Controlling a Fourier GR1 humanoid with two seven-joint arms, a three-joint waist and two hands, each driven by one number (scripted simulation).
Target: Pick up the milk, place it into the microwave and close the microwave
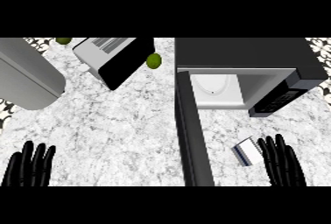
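- Black right hand (pixel 282 159) sits lowest at the right edge, fingers straight and spread, holding nothing, just right of the small white carton of milk with a dark stripe (pixel 248 151).
- Milk lies on the white-and-grey marbled counter (pixel 123 127), in front of the black microwave with its pale cavity (pixel 220 90), slightly right of the cavity's centre, and it looks tilted or lying rather than upright.
- Risk one, as I judge it: straight fingers coming in from the side could shove the carton towards the microwave instead of closing round it.
- Long dark microwave door (pixel 192 140) stands swung open, running forward from the microwave's left side; the milk sits close to its right. A pushed carton could skid against it.
- Risk two: lifting into the cavity, the wrist could clip the keypad side of the microwave.
- Black left hand (pixel 29 164) rests open, fingers up, far left of the microwave door.
- Risk three: closing the door needs a sweep from its left, so a late or hasty push could trap the right arm.
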